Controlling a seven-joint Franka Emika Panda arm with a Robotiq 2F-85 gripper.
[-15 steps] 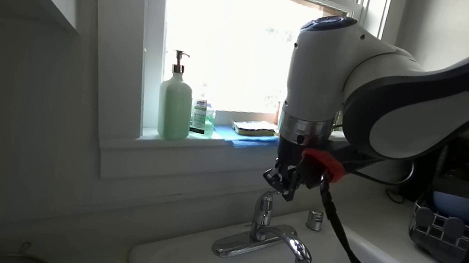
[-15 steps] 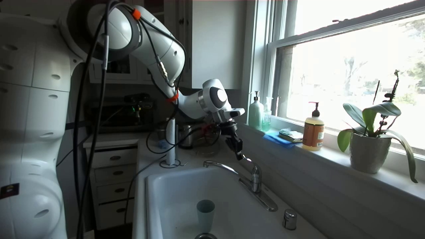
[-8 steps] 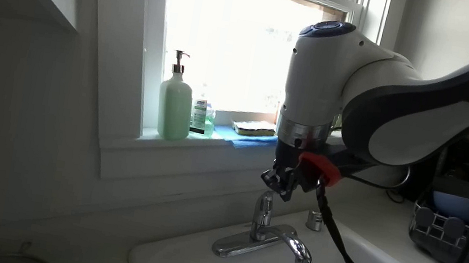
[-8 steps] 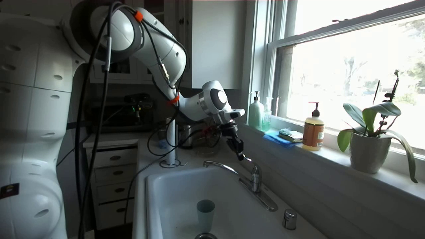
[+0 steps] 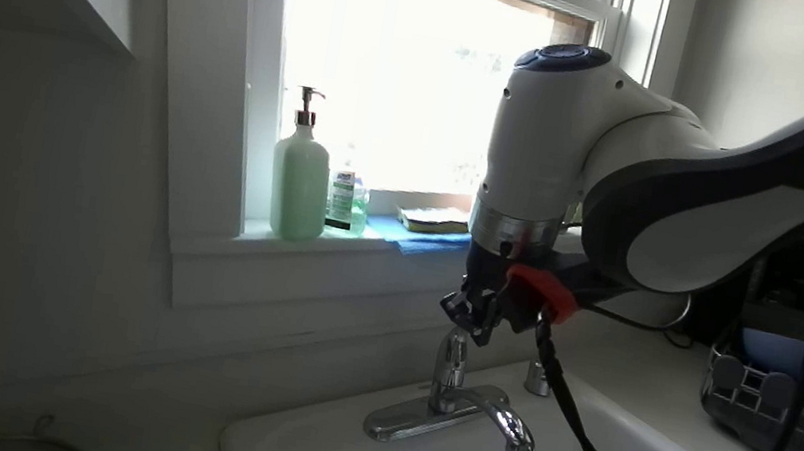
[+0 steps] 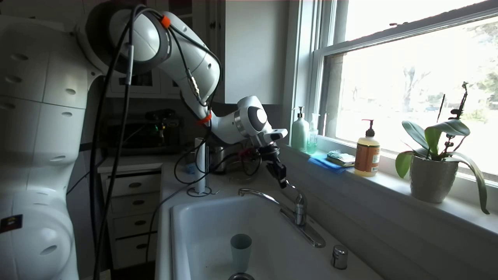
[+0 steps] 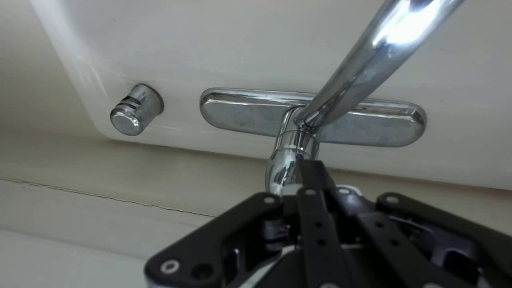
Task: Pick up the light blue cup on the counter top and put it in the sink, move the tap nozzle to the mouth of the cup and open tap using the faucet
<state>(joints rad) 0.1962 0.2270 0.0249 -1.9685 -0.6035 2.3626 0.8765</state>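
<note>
The cup (image 6: 241, 254) stood upright in the sink (image 6: 210, 219), mouth upward, just beside the drain (image 6: 241, 276). The spout (image 6: 260, 193) arched out above; in that exterior view its downturned tip showed higher than the cup, though I could not judge whether the two lined up. From the tap (image 6: 300, 210) the lever (image 6: 293, 189) slanted up to where I had my gripper (image 6: 283, 184). Its jaws were drawn fully together, and as far as I could see they had hold of nothing. Their tips pointed down at the lever; whether they touched it or sat just beside it, I could not tell.

In the wrist view I looked down on the plate (image 7: 240, 116), flat on the sink's ledge, with a chrome cap (image 7: 136, 110) near one end of it. My arm (image 5: 545, 135) bent over all this, a black cable (image 5: 549, 354) drooping from it. Past the sink, in an exterior view, the counter (image 5: 643, 385) carried a dark rack (image 5: 764, 432). On the sill (image 6: 393, 184) a green bottle (image 5: 299, 185) and a smaller clear bottle (image 5: 343, 200) stood side by side, near a sponge (image 5: 435, 220) that lay on a blue cloth (image 5: 427, 244). Farther along I had an amber bottle (image 6: 367, 158), then a potted plant (image 6: 433, 175), its leaves against the bright window (image 6: 381, 74).
</note>
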